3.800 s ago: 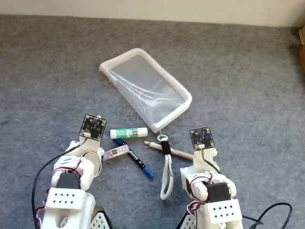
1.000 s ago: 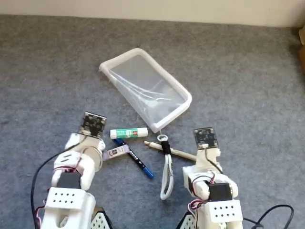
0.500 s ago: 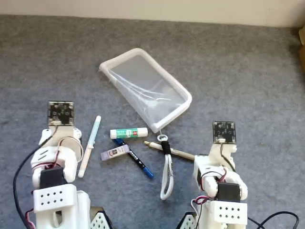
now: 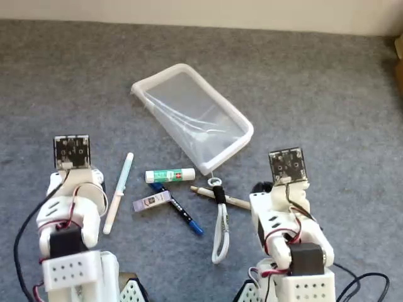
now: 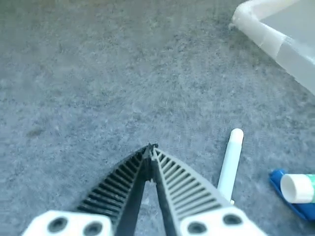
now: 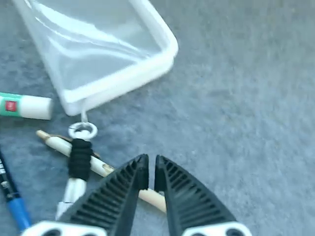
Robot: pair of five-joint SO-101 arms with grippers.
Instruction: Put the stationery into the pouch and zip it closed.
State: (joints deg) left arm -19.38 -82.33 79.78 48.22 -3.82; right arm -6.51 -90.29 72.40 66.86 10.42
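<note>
Beside L fingers (image 5: pixel 182 184), white pen (image 5: pixel 229 162), apart.

I see a grey, felt-like carpet surface (image 4: pixel 327 94) under everything, a pale cream strip (image 4: pixel 189 11) along its far edge, and maybe a brown box corner (image 4: pixel 400 63).

A robot workbench in a plain indoor room, lab or home I cannot tell: a left arm (image 4: pixel 66 211) and right arm (image 4: pixel 286 220) stand on a worktop (image 4: pixel 327 94) covered in grey carpet-like felt. A pale wall (image 4: pixel 189 9) runs along its far edge.
</note>
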